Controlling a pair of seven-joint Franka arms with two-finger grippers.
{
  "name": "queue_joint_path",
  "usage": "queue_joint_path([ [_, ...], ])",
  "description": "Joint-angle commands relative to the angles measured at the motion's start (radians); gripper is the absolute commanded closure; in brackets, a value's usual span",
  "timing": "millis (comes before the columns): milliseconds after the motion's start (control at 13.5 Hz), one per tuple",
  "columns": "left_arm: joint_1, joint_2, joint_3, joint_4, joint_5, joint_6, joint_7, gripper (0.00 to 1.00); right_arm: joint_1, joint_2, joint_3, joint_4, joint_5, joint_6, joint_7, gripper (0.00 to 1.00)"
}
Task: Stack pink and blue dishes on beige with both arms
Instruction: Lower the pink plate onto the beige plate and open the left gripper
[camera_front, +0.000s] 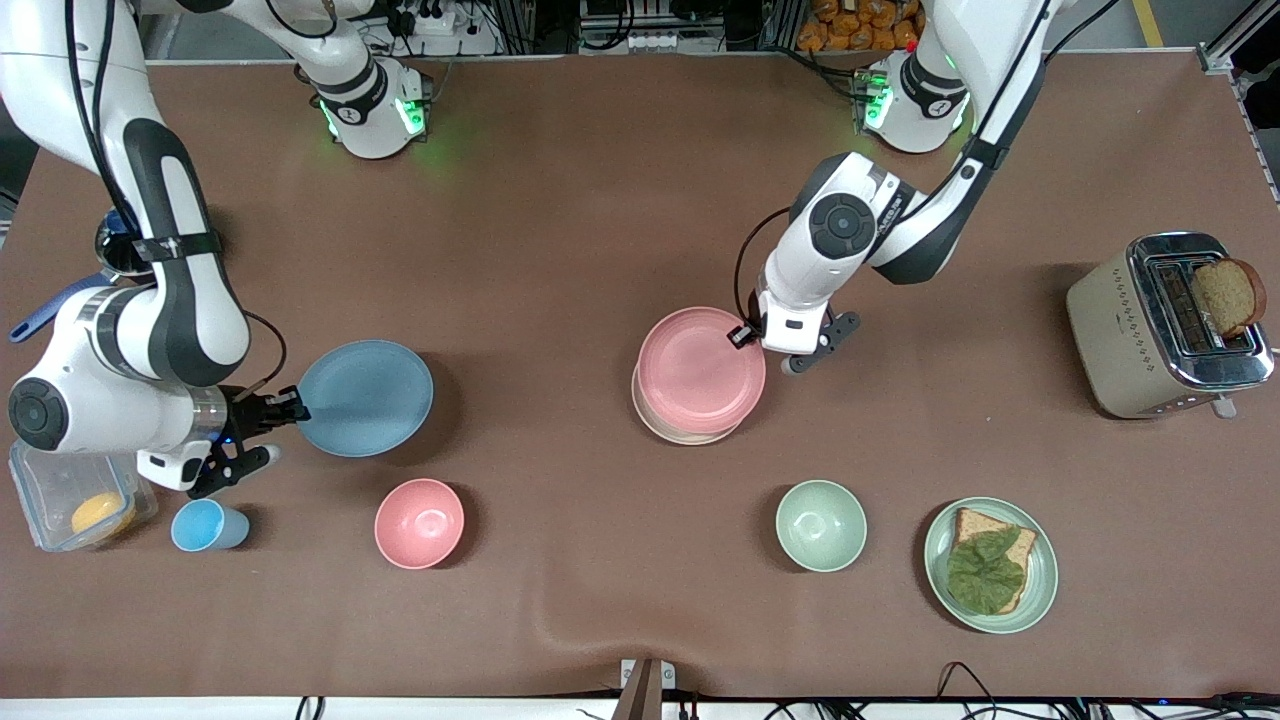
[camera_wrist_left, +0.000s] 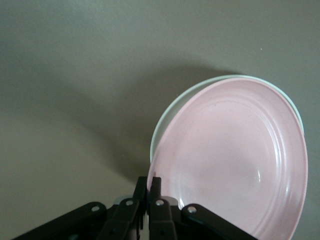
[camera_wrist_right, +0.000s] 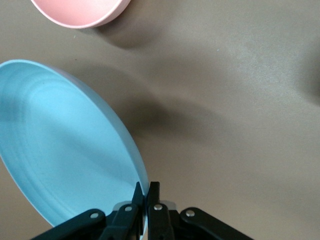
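Front view: toaster (camera_front: 1150, 335) holds bread (camera_front: 1228, 296) (upright).

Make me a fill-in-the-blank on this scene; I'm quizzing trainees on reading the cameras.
1. The pink plate lies on the ____ plate.
2. The right hand grips the rim of the ____ plate.
3. The left hand is shut on the rim of the ____ plate.
4. The toaster holds a slice of ____.

Missing words: beige; blue; pink; bread
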Motion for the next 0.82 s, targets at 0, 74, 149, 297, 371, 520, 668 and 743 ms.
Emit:
queue_joint_path([
  [0, -0.013, -0.003, 0.007, -0.020, -0.005, 0.052, -0.023, 1.00, -0.004, 0.004, 0.002, 0.009, 0.013, -0.006, 0.007, 1.00],
  [74, -0.013, 0.006, 0.007, -0.021, -0.005, 0.067, -0.023, 1.00, -0.004, 0.004, 0.002, 0.009, 0.013, -0.006, 0.007, 1.00],
  [149, -0.013, 0.009, 0.007, -0.021, -0.005, 0.072, -0.023, 1.00, -0.004, 0.004, 0.002, 0.008, 0.013, -0.006, 0.007, 1.00],
  [297, -0.015, 0.020, 0.007, -0.021, -0.003, 0.073, -0.023, 1.00, -0.004, 0.004, 0.002, 0.008, 0.013, -0.006, 0.005, 1.00],
  [371, -0.015, 0.029, 0.007, -0.020, -0.003, 0.075, -0.023, 1.00, -0.004, 0.004, 0.002, 0.008, 0.013, -0.006, 0.005, 1.00],
  [520, -0.021, 0.034, 0.007, -0.021, -0.003, 0.093, -0.023, 1.00, -0.006, 0.004, 0.002, 0.008, 0.013, -0.006, 0.004, 1.00],
  [668, -0.024, 0.046, 0.008, -0.018, -0.002, 0.098, -0.023, 1.00, -0.006, 0.004, 0.002, 0.008, 0.013, -0.006, 0.004, 1.00],
  [743, -0.024, 0.055, 0.008, -0.018, 0.010, 0.105, -0.023, 1.00, -0.006, 0.004, 0.002, 0.008, 0.013, -0.006, 0.004, 1.00],
])
